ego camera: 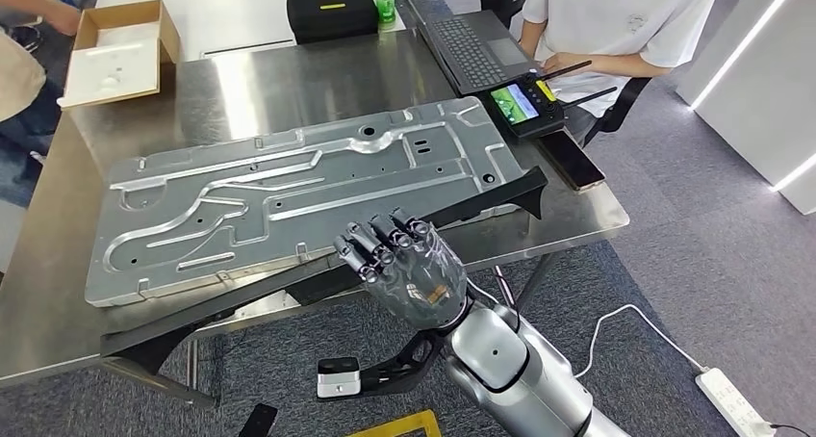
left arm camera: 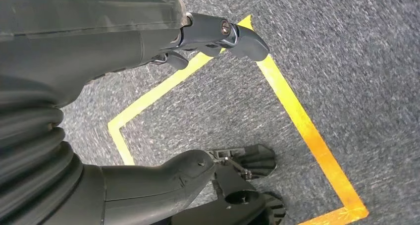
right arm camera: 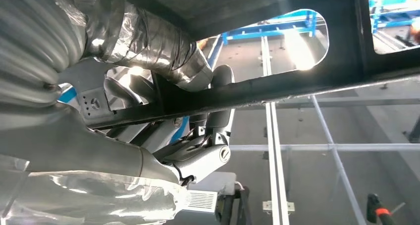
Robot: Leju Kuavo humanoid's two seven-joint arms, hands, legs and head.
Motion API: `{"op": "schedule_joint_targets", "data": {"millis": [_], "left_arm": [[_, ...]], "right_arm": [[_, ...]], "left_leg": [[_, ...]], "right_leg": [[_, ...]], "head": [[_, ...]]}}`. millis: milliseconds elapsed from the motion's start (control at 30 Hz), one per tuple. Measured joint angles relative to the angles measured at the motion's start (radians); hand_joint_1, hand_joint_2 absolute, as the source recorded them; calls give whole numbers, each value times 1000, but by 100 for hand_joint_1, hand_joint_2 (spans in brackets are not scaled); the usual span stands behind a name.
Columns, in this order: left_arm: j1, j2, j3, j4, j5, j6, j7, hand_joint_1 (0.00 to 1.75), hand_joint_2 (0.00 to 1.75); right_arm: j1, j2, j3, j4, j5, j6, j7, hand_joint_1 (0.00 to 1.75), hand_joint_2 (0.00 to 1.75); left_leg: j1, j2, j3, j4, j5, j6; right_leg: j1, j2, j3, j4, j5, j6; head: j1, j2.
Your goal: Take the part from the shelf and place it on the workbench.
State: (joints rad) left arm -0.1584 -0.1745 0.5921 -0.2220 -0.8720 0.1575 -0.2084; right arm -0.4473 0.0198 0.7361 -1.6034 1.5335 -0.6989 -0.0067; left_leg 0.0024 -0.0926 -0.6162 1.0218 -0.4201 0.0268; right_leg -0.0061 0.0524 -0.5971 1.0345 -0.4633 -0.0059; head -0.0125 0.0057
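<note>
Nearest the viewer, the robot's silver right arm rises from the lower edge of the head view. Its right hand [ego camera: 404, 264] grips a long black bar, fingers curled around it. The right wrist view looks from beneath: the grey thumb and dark fingers wrap the black bar, so this hand holds the bar firmly.

The left hand [left arm camera: 218, 34] hangs at the robot's side above grey carpet marked with yellow floor tape [left arm camera: 307, 131]. Its fingers look curled in with nothing between them.

On the table lies a large flat aluminium plate [ego camera: 298, 196] with raised channels and small holes. Only the plate rests across the steel table [ego camera: 106, 321]; the bar is held in the right hand, reaching over the table's front edge.

Judging from this, the bar is still being handled and has not been released. The next move calls for the right hand to keep hold of the bar.

Farther back on the table are a handheld controller with a lit screen [ego camera: 524, 105], a laptop [ego camera: 476, 47], a black case [ego camera: 332, 12] and an open cardboard box [ego camera: 120, 52]. A seated person in a white shirt [ego camera: 616, 18] is beyond the far right corner.
</note>
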Motion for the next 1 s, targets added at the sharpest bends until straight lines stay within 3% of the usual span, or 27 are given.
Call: {"op": "schedule_joint_targets", "data": {"millis": [67,133,200,267,300,333,400,467,567,633,733,767,800,833,867,933,1000], "left_arm": [[2,1,0,0,-1,0,0,0,175],[4,2,0,0,-2,0,-1,0,175],[2,2,0,0,-5,0,-1,0,175],[2,2,0,0,-7,0,-1,0,175],[3,3,0,0,-8,0,-1,0,175],[4,3,0,0,-8,0,-1,0,175],[5,4,0,0,-9,0,-2,0,175],[4,5,0,0,-9,1,-3,0,175],[4,6,0,0,-10,1,-4,0,175],[3,6,0,0,-10,1,-6,0,175],[-1,6,0,0,-10,0,-8,0,175],[-1,6,0,0,-10,0,-9,0,175],[-1,6,0,0,-10,0,-10,0,175],[-1,6,0,0,-11,0,-11,0,175],[0,6,0,0,-12,0,-11,0,175],[0,4,0,0,-14,1,-13,0,175],[0,2,1,0,-15,2,-14,0,175]], "right_arm": [[0,0,0,-1,0,0,0,175,175],[-1,0,0,-2,0,0,-1,175,175],[0,0,0,-3,0,0,-2,175,175],[3,0,-1,-3,0,0,-2,175,175],[5,0,-1,-3,0,0,-3,175,175],[6,0,-1,-3,0,0,-3,175,175],[6,0,-1,-3,-1,0,-4,175,175],[5,0,-1,-3,-1,0,-7,175,175],[4,0,-1,-3,-1,0,-13,175,175],[3,0,-2,-3,-1,0,-15,175,175],[3,-1,-5,-3,0,0,-15,175,175],[5,-1,-6,-2,0,0,-15,175,175],[6,-2,-6,-2,-1,0,-14,175,175],[7,-2,-7,-2,-2,0,-14,175,175],[7,-3,-9,-1,-3,0,-12,175,175],[7,-2,-15,0,-4,0,-9,175,175],[7,-2,-20,0,-4,0,-6,175,175]], "left_leg": [[3,-8,-2,-2,0,-11],[1,22,-15,32,-24,-23],[4,67,-67,143,-84,-36],[12,82,-123,258,-127,-48],[17,84,-131,273,-124,-53],[21,87,-117,247,-102,-58],[27,96,-48,117,-42,-62],[24,103,2,21,-16,-53],[19,99,8,8,-17,-29],[20,93,11,2,-14,-15],[19,81,12,-1,-13,-1],[18,76,12,-1,-13,1],[16,71,12,0,-13,1],[15,65,13,0,-14,2],[14,59,14,1,-14,2],[12,50,16,2,-16,-1],[11,46,13,3,-16,-10]], "right_leg": [[0,-17,6,-10,5,-5],[-6,-36,17,-24,11,-15],[-7,-58,23,-31,11,-23],[-7,-77,23,-30,8,-24],[-8,-84,23,-29,6,-23],[-9,-89,23,-27,4,-20],[-12,-97,23,-18,-3,-10],[-10,-100,20,-8,-10,2],[-7,-102,20,-7,-12,19],[-11,-89,11,19,-33,28],[-14,-63,-66,181,-117,33],[-14,-60,-96,237,-135,33],[-14,-59,-114,268,-135,32],[-14,-58,-115,259,-115,30],[-13,-56,-97,214,-80,26],[-9,-47,-39,79,-11,14],[-3,-39,-10,6,10,7]], "head": [[0,0],[-1,0],[-2,0],[-2,0],[-2,0],[-2,0],[-2,0],[-2,0],[-1,0],[-1,0],[-1,0],[-1,0],[-1,0],[-1,0],[-1,0],[-1,0],[-1,0]]}}
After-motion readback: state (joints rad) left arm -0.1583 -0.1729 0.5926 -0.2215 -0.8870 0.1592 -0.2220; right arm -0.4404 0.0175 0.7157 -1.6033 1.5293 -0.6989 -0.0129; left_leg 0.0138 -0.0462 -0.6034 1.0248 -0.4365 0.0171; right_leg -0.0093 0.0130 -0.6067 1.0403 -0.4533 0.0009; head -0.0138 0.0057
